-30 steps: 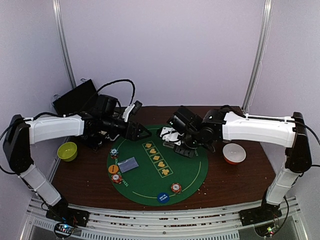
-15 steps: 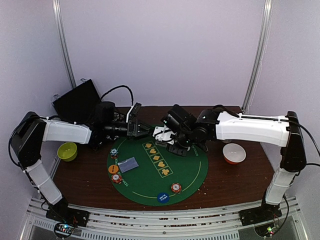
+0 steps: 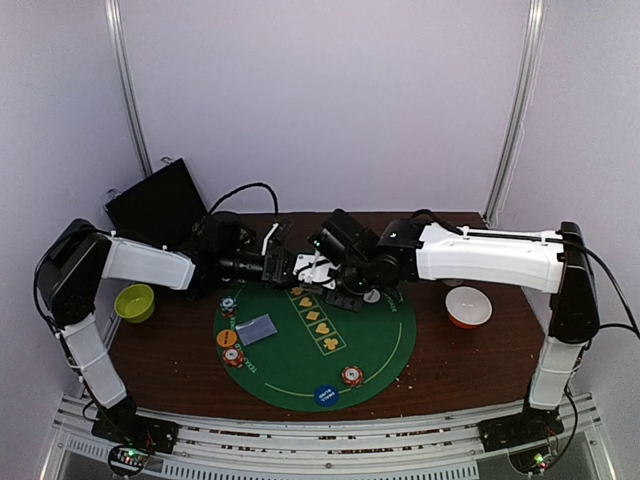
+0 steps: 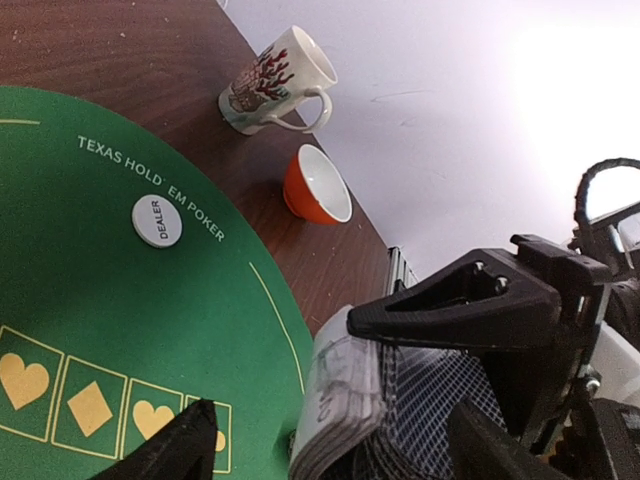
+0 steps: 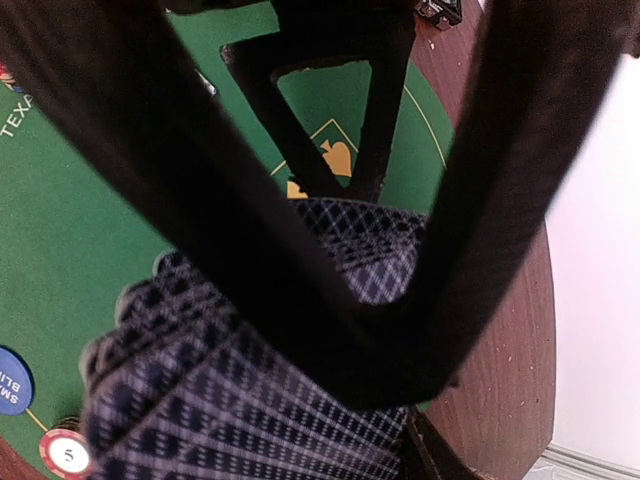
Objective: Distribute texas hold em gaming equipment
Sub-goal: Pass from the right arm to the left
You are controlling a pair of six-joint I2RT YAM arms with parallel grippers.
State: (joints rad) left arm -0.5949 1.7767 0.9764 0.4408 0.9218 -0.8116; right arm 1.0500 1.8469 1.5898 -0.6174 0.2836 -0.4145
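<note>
Green poker mat [image 3: 330, 350] is seen at frame ctr. At its upper edge, card deck [image 4: 345, 400] is clamped by right gripper [image 3: 316, 268], just right of left gripper [image 3: 284, 265], whose jaws are spread wide with nothing held.

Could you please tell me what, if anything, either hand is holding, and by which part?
The right hand clamps the deck of cards between its fingers, across the flat faces; the open left hand holds nothing.
</note>
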